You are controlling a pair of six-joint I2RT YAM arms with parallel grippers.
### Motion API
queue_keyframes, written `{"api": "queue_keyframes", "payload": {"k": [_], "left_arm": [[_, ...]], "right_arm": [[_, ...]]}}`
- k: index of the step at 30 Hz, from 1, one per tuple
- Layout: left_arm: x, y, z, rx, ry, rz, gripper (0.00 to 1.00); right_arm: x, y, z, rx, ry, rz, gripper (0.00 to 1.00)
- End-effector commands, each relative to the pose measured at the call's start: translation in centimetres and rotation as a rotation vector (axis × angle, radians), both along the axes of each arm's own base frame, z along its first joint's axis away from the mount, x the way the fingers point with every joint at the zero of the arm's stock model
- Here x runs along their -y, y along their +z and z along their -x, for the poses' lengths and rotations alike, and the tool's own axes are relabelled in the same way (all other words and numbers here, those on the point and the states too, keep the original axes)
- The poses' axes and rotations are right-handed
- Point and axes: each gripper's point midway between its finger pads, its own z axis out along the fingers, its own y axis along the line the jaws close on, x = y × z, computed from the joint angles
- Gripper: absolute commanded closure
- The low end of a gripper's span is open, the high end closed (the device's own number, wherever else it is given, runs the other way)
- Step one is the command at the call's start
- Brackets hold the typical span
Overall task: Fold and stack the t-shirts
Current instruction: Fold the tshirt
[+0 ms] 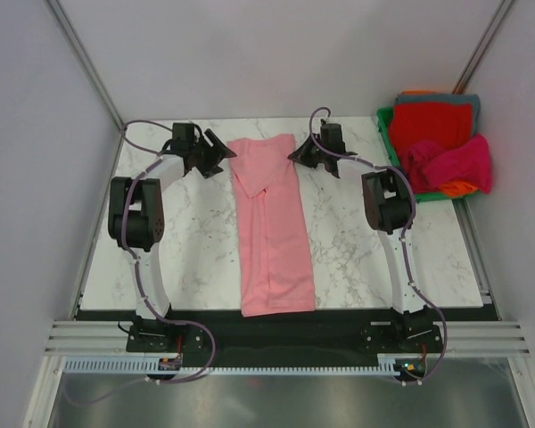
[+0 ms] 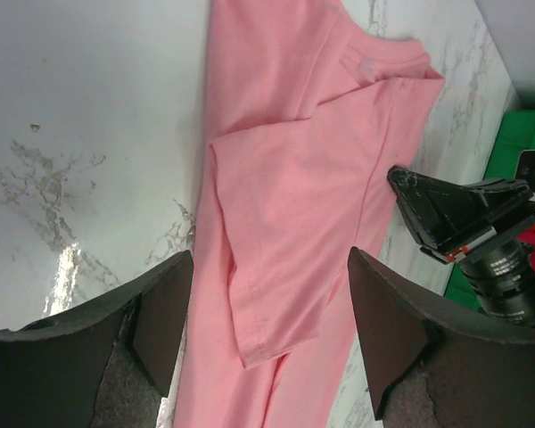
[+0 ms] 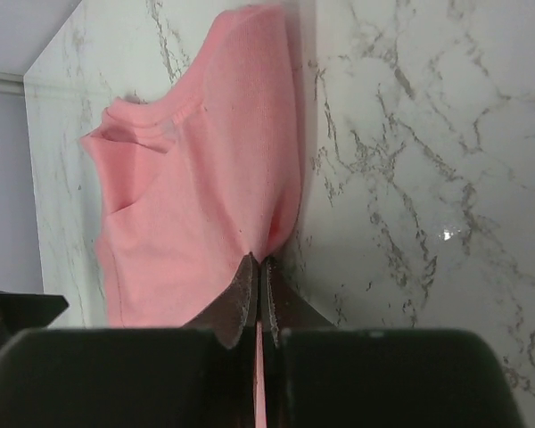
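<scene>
The light salmon-pink t-shirt (image 1: 272, 227) lies as a long narrow strip down the middle of the marble table, its sides folded in. My left gripper (image 1: 223, 153) is open and empty at the shirt's far left corner; in the left wrist view (image 2: 269, 334) the pink cloth (image 2: 294, 178) lies between and beyond its spread fingers. My right gripper (image 1: 296, 156) is shut on the shirt's far right edge; in the right wrist view (image 3: 259, 264) a pinch of pink cloth (image 3: 196, 178) shows between the closed fingertips.
A green plastic bin (image 1: 388, 134) at the far right holds red (image 1: 432, 120), magenta (image 1: 459, 165), orange and teal-grey shirts. White walls stand to the left, right and behind the table. A black strip runs along the near edge.
</scene>
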Motion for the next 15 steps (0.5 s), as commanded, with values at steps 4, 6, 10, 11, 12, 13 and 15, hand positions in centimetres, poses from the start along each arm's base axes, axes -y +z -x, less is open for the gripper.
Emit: {"api": "queue_keyframes", "payload": {"k": [4,6,10,11,12,13,15], "left_arm": [[0.7,-0.7,-1.5,0.039,-0.037,-0.020,0.23],[1.3,-0.7,-1.7,0.041,-0.055,-0.010,0.23],[2.3,-0.7,-2.1,0.051,-0.071,-0.015,0.23],[2.3,-0.8,-2.2,0.052,-0.071,-0.015,0.23],[2.7,-0.5,-2.4,0.059,-0.081,-0.007,0.23],[3.0,-0.6,-2.4,0.055,-0.087,-0.003,0.23],[3.4,-0.5,-2.4,0.053,-0.099,0.005,0.23]], "right_arm": [[5.7,-2.6,-1.7,-0.051,-0.167,0.025,1.00],[6.7,-2.7,-2.3,-0.044,-0.191,0.020,1.00],[7.5,-2.4,-3.0,-0.038,-0.219,0.006,1.00],[7.7,-2.5,-3.2,-0.038,-0.225,0.004,0.98],[7.6,-2.1,-3.5,-0.031,-0.219,-0.003,0.94],[7.7,-2.0,-3.7,-0.028,-0.217,-0.009,0.89],[7.6,-1.5,-4.5,-0.015,-0.209,-0.025,0.65]]}}
